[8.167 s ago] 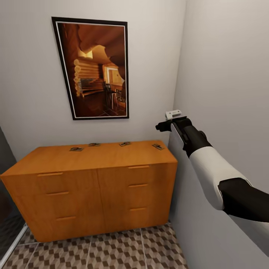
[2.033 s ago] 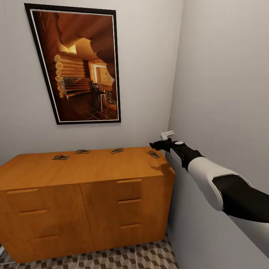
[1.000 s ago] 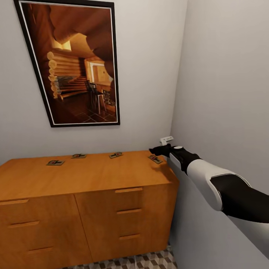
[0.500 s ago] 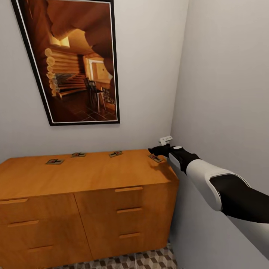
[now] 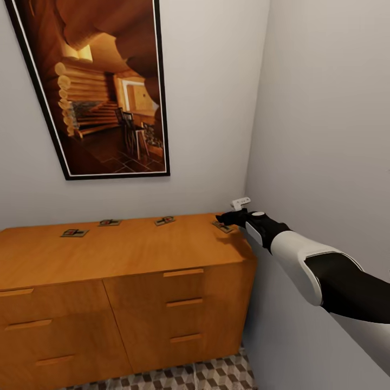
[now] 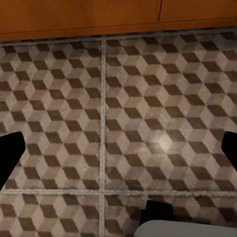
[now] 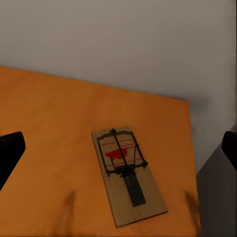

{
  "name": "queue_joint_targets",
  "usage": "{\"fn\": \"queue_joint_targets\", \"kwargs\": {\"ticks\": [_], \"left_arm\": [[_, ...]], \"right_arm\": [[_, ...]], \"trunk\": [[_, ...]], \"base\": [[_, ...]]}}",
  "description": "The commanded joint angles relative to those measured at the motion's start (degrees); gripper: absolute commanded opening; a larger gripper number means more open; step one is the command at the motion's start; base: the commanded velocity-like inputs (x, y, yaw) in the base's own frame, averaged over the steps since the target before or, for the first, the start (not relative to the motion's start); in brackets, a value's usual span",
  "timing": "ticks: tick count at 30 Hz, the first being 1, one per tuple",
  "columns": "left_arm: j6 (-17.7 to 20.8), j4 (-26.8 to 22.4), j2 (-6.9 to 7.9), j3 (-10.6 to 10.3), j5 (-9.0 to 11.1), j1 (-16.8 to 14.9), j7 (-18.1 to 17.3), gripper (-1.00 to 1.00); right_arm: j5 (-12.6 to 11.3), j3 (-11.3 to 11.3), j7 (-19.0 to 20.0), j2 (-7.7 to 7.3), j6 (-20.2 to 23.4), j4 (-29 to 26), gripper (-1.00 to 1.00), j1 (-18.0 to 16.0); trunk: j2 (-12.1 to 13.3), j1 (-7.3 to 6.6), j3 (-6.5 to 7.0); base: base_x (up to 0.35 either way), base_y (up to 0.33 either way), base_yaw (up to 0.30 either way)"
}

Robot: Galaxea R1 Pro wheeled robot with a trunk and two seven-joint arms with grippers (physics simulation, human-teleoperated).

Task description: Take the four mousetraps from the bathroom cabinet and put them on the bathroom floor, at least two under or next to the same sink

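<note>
In the head view four mousetraps point(image 5: 163, 220) lie along the cabinet point(image 5: 124, 254) top's back edge. The right claw point(image 5: 223, 219) hovers open above the one at 3 o'clock point(image 7: 127, 172), its red mark clear. The left claw point(image 6: 118, 150), spread wide, faces the bathroom floor point(image 6: 148, 113).

Pale walls point(image 5: 216, 81), framed cabin picture point(image 5: 103, 92)
</note>
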Motion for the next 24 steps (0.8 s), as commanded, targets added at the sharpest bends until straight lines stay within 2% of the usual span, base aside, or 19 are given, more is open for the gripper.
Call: {"fn": "queue_joint_targets", "kwargs": {"ticks": [1,14,24], "left_arm": [[-0.1,0.0,0.0,0.0,0.1,0.0,0.0,1.0],[-0.1,0.0,0.0,0.0,0.1,0.0,0.0,1.0],[-0.1,0.0,0.0,0.0,0.1,0.0,0.0,1.0]], "right_arm": [[0.1,0.2,0.1,-0.04,0.3,-0.1,1.0,0.0],[0.0,0.2,0.6,-0.08,0.3,-0.1,1.0,0.0],[0.0,0.2,0.7,-0.04,0.3,-0.1,1.0,0.0]], "trunk": [[0.0,0.0,-0.12],[0.0,0.0,-0.87],[0.0,0.0,-0.98]], "base": [[0.0,0.0,-0.11],[0.0,0.0,-0.116],[0.0,0.0,-0.025]]}}
